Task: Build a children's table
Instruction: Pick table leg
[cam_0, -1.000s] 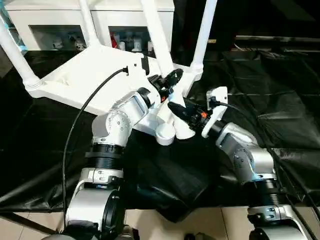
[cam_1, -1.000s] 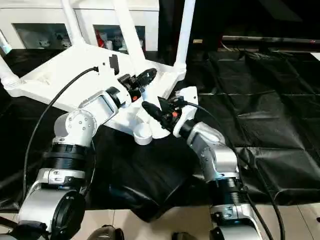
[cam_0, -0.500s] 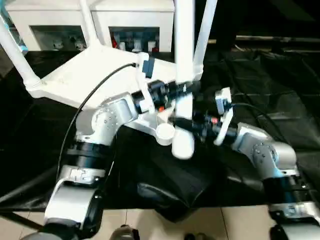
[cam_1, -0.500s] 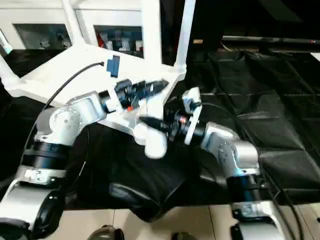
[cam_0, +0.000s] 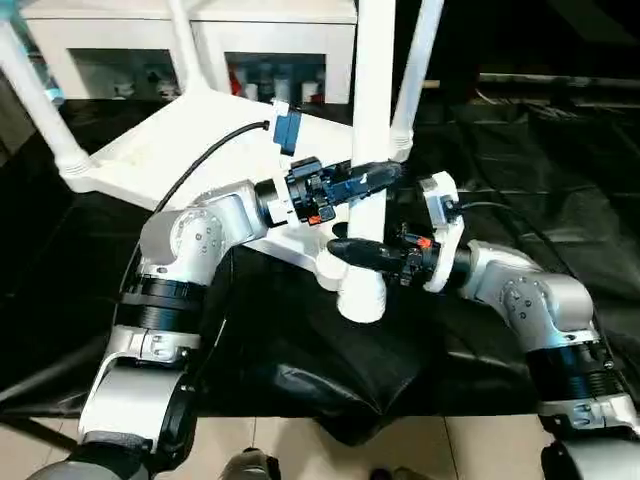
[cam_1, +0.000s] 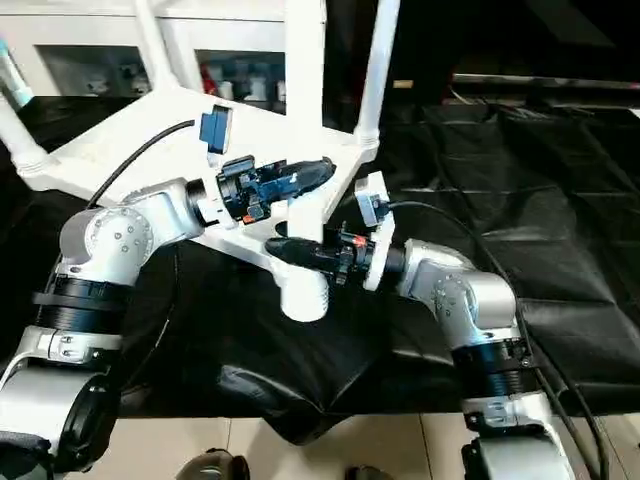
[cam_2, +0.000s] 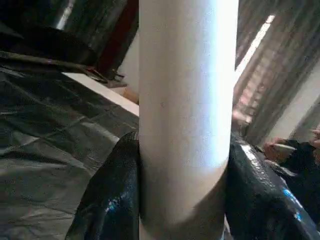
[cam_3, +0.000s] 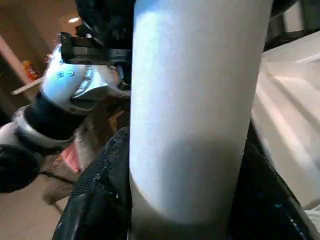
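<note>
Leg (cam_0: 368, 150) looks light, stiff and kinda slick, so grab low near its fat end. Left end effector (cam_0: 372, 178) and right end effector (cam_0: 352, 250) both clamp it, right beside the tabletop (cam_0: 180, 150).

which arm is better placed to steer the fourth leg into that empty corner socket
Right. Both grippers clamp the leg, but the right gripper holds it low beside the socket; the left gripper grips higher up.
</note>
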